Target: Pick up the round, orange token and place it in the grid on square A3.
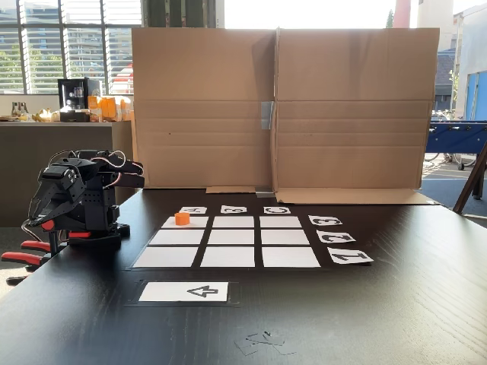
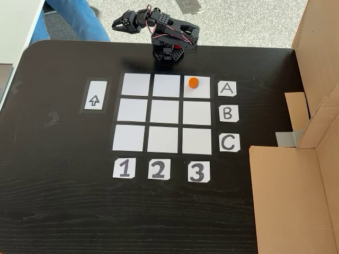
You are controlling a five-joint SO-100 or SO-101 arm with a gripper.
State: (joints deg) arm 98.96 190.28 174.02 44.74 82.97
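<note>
Labels A, B, C and 1, 2, 3 readable around the grid [image 2: 163, 114]; a black arrow on a separate card [image 2: 94, 100]. Orange token [image 2: 193, 82] upright, flat top up, inside square A3 [image 2: 200, 90], the grid's corner by the A label [image 2: 226, 89]. Claw [image 2: 118, 24] folded beyond the desk [image 2: 63, 190] edge, touching nothing; opening not discernible.

Your arm [image 1: 80, 199] is matte black all over, built from blocky servo housings joined by printed brackets, with small pale screw heads showing on the flat faces. You can see thin red, black and white cables looping over its top in both fixed views. The tool [image 2: 117, 24] is black too, with angular, pointed fingers.
</note>
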